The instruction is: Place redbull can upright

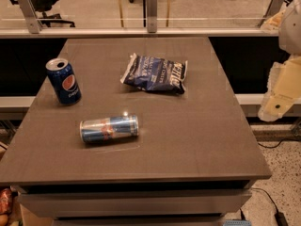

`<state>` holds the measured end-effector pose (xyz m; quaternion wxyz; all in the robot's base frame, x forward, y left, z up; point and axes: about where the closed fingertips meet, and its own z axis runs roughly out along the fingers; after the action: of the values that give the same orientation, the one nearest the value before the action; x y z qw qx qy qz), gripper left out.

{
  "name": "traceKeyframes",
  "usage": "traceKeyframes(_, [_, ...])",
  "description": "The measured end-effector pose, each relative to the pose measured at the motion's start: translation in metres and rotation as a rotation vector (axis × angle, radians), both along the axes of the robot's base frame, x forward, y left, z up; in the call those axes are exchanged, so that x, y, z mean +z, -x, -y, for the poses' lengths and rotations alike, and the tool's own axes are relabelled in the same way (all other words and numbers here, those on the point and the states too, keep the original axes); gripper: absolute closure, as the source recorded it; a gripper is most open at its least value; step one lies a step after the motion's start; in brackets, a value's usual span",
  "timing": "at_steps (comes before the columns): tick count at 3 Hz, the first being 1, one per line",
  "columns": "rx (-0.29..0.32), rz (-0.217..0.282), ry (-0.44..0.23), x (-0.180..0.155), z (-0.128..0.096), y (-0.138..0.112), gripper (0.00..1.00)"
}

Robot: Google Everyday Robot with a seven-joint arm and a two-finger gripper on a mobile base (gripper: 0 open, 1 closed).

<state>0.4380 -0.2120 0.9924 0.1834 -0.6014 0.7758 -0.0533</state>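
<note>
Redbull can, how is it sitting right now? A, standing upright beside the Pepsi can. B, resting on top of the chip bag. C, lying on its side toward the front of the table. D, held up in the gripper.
C: the redbull can lies on its side on the table, apart from the upright Pepsi can and the chip bag. The gripper is off past the table's right edge, away from it.

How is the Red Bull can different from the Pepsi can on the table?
The redbull can lies on its side; the Pepsi can stands upright. The redbull can is slim, silver and blue; the Pepsi can is wider and dark blue. Both are drink cans on the table. The gripper is off the table at the view's right, touching neither.
</note>
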Motion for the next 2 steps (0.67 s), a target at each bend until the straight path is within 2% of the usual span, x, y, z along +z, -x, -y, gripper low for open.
traceKeyframes(2, [0.015, 0.011, -0.011, 0.0010, -0.0088, -0.0022, 0.00])
